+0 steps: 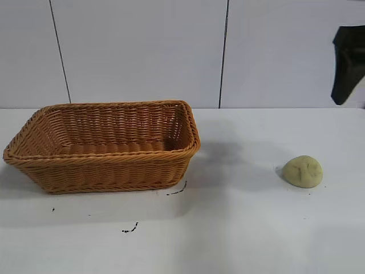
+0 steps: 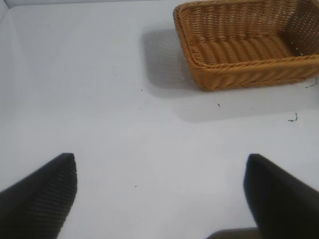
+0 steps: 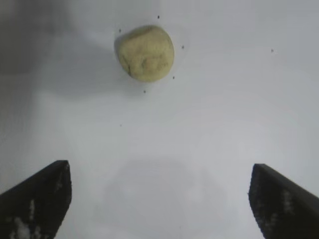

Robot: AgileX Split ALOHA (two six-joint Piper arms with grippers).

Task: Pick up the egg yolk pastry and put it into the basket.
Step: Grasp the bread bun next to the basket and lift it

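Egg yolk pastry point(image 1: 303, 171) beside basket point(image 1: 102, 171)

I see a white desk point(image 1: 245, 228) filling the lower part of my exterior view, matte, with a few small dark specks and scuff marks point(image 1: 130, 229) near its front. Behind it stands a pale wall point(image 1: 142, 51) of flat panels split by thin dark vertical seams point(image 1: 223, 54). Light is soft and even, casting faint grey shadows on the desk.
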